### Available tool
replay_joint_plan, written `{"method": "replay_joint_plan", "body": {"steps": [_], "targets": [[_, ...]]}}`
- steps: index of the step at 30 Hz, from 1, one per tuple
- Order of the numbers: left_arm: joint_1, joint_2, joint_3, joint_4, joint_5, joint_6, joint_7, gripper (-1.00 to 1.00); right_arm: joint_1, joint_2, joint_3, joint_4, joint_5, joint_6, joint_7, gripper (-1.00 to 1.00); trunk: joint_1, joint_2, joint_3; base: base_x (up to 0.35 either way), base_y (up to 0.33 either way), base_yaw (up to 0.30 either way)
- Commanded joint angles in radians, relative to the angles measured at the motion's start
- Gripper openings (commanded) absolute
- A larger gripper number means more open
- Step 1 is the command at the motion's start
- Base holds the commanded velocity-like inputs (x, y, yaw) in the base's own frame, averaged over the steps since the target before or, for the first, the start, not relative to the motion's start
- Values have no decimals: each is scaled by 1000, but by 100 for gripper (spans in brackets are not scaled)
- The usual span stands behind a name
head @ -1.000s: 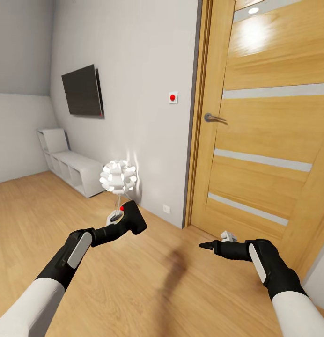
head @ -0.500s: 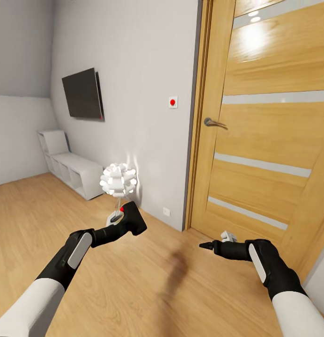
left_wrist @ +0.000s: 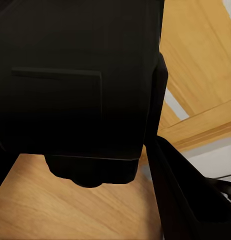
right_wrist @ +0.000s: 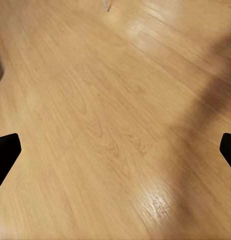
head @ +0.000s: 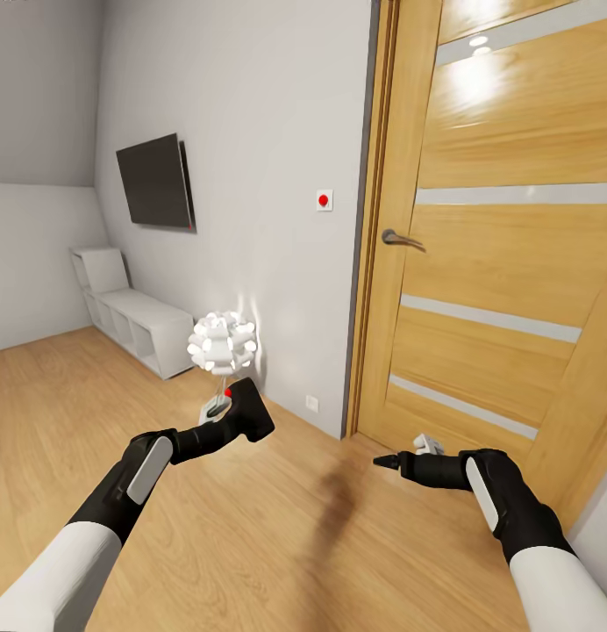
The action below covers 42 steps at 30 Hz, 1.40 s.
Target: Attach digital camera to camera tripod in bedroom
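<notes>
The left gripper (head: 238,420) is clamped on the digital camera (head: 248,411), which sits between its 2 fingers above the wood floor (head: 277,535). The right gripper (head: 384,460) is spread wide, holding nothing.

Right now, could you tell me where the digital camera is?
In the head view, the digital camera sits clamped in the left gripper, just before the white lamp.

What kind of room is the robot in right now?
Probably a bedroom or attic living space in a home: a wall TV hangs over low white cube shelves, beside a wooden door, with a sloped ceiling and light wood floor.
</notes>
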Motion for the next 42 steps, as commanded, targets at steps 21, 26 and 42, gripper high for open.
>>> {"method": "replay_joint_plan", "body": {"steps": [21, 26, 42], "targets": [[-1, -31, 1, -11, 12, -3, 432, -100, -1, 0, -1, 1, -5, 8, -1, 100, -81, 147, 65, 0, 0, 0], [-1, -32, 1, -11, 12, -3, 435, -100, -1, 0, -1, 2, -5, 8, -1, 100, -100, 182, 80, 0, 0, 0], [-1, -33, 1, -11, 14, -3, 432, -100, -1, 0, 0, 3, -6, 8, -2, 100, -161, 294, 131, 0, 0, 0]]}}
